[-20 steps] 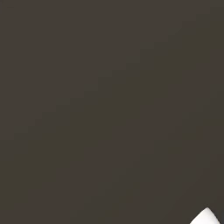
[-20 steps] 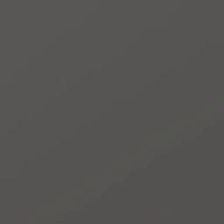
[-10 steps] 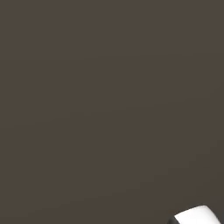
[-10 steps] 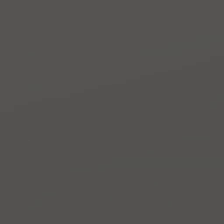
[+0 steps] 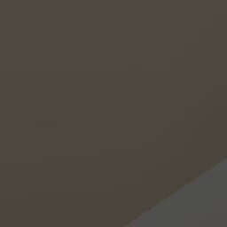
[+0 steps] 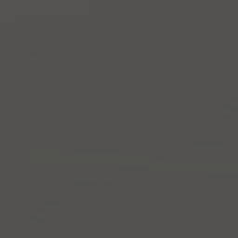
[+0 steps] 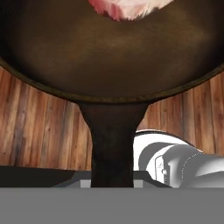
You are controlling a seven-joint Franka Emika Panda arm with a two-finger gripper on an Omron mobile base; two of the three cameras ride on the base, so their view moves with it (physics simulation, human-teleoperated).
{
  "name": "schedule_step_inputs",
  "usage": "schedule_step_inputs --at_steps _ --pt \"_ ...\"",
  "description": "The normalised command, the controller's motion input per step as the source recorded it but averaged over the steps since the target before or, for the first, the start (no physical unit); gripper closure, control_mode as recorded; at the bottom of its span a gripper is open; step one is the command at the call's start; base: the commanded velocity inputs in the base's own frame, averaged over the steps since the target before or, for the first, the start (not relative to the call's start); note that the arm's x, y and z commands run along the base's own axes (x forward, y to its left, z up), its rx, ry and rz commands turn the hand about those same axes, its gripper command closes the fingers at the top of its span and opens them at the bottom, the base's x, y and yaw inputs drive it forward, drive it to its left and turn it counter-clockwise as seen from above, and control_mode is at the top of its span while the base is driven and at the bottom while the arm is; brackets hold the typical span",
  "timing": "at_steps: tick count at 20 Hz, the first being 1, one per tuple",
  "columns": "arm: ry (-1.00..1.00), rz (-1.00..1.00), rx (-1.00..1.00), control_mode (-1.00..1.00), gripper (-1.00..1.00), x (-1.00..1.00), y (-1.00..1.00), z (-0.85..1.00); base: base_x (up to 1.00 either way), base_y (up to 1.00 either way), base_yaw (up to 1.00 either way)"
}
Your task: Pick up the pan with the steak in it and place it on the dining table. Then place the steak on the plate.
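Note:
In the hand view the dark brown-black pan (image 7: 109, 52) spreads across the upper half, seen close from its handle side. The pink-red steak (image 7: 124, 8) lies in it at the top edge, mostly cut off. The pan's thick dark handle (image 7: 113, 140) runs straight down into my gripper (image 7: 112, 181), which is shut on it; the fingertips show on either side of the handle. The pan hangs in the air above a wooden floor. The dining table and the plate are out of view.
Reddish-brown wooden floor planks (image 7: 39, 127) lie far below the pan on both sides of the handle. The left base view faces a flat dark brown surface (image 5: 88, 97) with a grey wedge (image 5: 199, 199) at lower right; the right base view faces flat grey (image 6: 119, 119).
The white bit of arm at the lower right of the left base view has gone, and a grey wedge shows there instead. The right base view is unchanged.

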Motion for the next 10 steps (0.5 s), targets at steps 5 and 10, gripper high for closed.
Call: schedule_step_inputs --at_steps 5,10 --pt "0.00 0.00 0.00 1.00 1.00 0.00 0.00 0.00 0.31 -0.77 0.07" --pt "0.00 0.00 0.00 1.00 1.00 0.00 0.00 0.00 0.26 -0.79 0.07"
